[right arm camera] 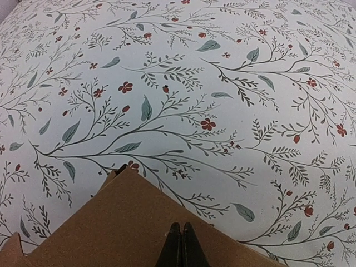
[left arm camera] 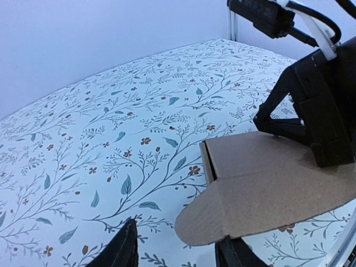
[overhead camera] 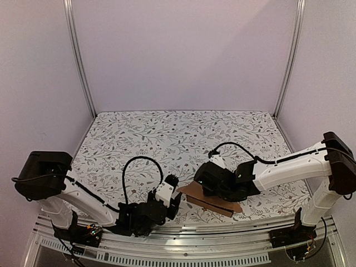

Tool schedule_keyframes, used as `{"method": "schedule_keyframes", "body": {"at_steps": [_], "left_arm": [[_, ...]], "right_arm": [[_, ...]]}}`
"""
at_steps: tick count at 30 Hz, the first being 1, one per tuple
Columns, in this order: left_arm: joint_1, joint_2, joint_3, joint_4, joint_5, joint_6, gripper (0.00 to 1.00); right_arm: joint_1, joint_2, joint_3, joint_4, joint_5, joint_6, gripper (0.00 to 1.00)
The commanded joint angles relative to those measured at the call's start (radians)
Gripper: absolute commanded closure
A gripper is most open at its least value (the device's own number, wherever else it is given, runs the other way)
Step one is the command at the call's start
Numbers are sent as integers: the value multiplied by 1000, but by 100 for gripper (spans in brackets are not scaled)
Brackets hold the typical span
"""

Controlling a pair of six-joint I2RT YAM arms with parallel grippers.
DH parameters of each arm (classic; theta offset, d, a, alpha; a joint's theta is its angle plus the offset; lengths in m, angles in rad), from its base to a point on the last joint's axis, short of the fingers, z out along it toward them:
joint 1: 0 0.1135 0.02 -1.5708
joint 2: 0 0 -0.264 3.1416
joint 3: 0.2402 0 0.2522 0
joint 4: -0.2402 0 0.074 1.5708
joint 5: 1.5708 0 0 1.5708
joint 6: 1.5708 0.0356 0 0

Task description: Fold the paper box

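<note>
The plain brown cardboard paper box (overhead camera: 194, 192) stood partly folded, creased, one rounded flap out, at the floral table (overhead camera: 167, 133) near edge, right of centre. Jaws of the right gripper (right arm camera: 179, 245) were closed together atop it; those of the left gripper (left arm camera: 177, 238) stood apart at the flap.

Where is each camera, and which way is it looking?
Top: high behind, looking down at the flower-patterned table; left arm and right arm show.
Left wrist: low, facing the brown cardboard paper box; open left gripper shows.
Right wrist: above the box, looking down; shut right gripper shows.
All share the box.
</note>
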Motion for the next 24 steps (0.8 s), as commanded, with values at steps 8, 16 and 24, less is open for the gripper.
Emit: {"method": "schedule_keyframes", "body": {"at_steps": [8,16,24], "left_arm": [[16,-326,-42,-486,286,-218,53],[127,-371,115,-683,551,-205,51],[292,-198,311,-750,927,-175,48]], "right_arm": [[20,49,-54,5,19,28,100],[40,55,-58,20,23,13,100],[41,-16,-59,15,44,-20,100]]}}
